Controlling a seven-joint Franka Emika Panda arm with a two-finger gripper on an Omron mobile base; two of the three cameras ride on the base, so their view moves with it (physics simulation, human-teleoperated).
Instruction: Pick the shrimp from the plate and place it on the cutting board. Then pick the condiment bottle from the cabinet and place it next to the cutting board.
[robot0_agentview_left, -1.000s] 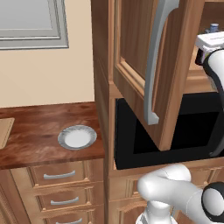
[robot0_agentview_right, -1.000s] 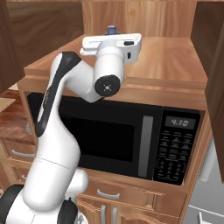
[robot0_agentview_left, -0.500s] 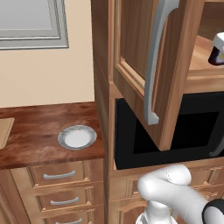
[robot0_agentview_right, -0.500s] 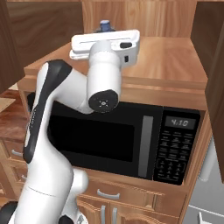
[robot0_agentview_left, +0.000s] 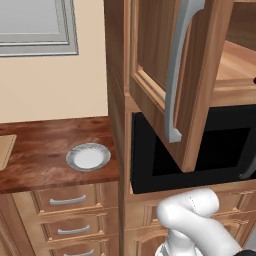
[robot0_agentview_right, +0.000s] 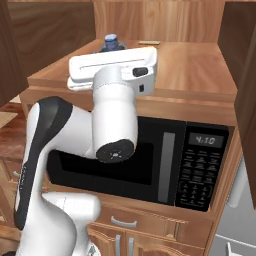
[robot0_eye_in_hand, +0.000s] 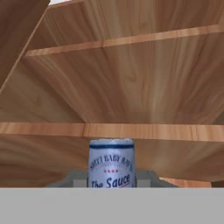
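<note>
Between the gripper fingers, the condiment bottle.

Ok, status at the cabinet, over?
Gripper shut on condiment bottle, at cabinet shelf. Plate bare on counter, no shrimp on it. Open cabinet door hangs nearby.

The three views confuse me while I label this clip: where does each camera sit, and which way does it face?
Left base view: behind the arm on its left, facing the open cabinet, the microwave and the plate; a white arm link shows at the bottom.
Right base view: behind on the right, facing the microwave and the cabinet shelf; the arm reaches to the condiment bottle.
Hand view: on the hand, looking along the jaws into the cabinet, the bottle between them.
Shared: both base views show the microwave and the cabinet.
</note>
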